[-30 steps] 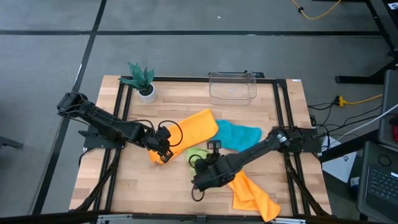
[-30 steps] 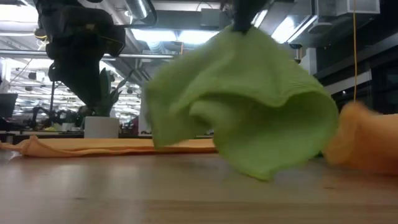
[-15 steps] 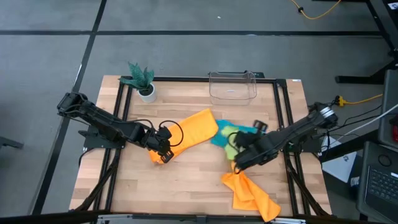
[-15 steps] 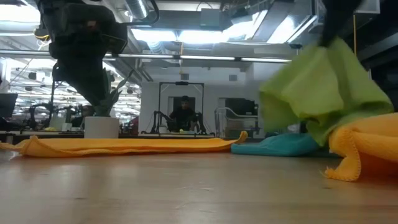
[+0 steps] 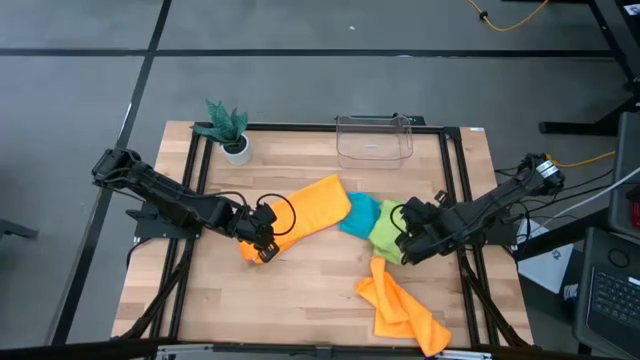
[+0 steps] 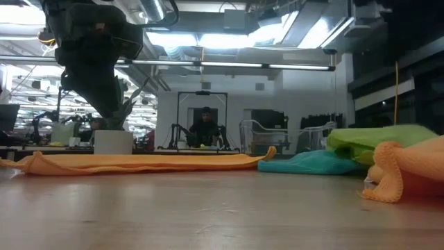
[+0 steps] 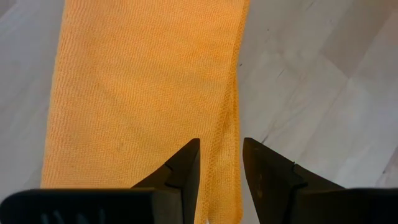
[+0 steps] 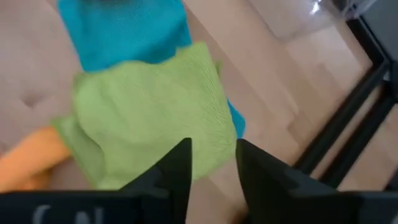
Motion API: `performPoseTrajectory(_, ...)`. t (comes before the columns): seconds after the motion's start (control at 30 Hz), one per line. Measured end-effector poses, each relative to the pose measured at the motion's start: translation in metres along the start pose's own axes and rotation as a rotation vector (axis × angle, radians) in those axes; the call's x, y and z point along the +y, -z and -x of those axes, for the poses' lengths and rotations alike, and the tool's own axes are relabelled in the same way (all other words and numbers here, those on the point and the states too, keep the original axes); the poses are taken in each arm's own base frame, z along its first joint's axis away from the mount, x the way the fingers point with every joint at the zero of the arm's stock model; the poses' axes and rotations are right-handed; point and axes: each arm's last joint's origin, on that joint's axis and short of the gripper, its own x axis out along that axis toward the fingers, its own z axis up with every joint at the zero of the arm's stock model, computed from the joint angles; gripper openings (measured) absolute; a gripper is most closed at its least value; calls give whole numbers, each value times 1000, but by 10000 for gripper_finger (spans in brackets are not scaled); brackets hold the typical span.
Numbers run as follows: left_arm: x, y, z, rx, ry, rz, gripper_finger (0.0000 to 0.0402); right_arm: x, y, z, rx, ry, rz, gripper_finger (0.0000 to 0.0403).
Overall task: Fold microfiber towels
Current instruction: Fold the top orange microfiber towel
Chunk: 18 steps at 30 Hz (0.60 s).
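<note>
In the high view you see the left end effector (image 5: 262, 243) low over the near corner of the folded orange towel (image 5: 305, 212), which lies flat in the middle of the desk (image 5: 300, 300); it seems placed there to take this corner for a fold. The right end effector (image 5: 408, 240) is at the right side of the desk, at the edge of the lime green towel (image 5: 385, 226), which lies partly on the teal-blue towel (image 5: 360, 215). The second orange towel (image 5: 405, 310) is crumpled near the front edge, and the clear bin (image 5: 374, 138) and the small plant (image 5: 228, 128) stand at the back, apart from the work. In the low view the folded orange towel (image 6: 139, 162) lies thin and flat, while the green towel (image 6: 374, 139) sits as a low heap on the teal one (image 6: 312, 163), so it does not hang from anything. In the left wrist view the fingers (image 7: 186, 168) stand narrowly apart, directly over the towel's hem, and you cannot tell if they pinch it. In the right wrist view the fingers (image 8: 177, 165) are also a little apart and hold nothing; the green towel (image 8: 149, 112) lies free just beyond them. I judge that the folding itself has already begun.
</note>
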Motion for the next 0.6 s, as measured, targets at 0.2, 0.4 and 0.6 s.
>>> performPoseTrajectory(0.2,0,0,0,0,0,-12,114,6,-12,8,-202,-60,-51,168)
performPoseTrajectory(0.4,0,0,0,0,0,-26,114,45,-21,-14,-401,-217,-124,174)
performPoseTrajectory(0.6,0,0,0,10,7,-27,114,91,-40,-70,-563,-367,-160,174)
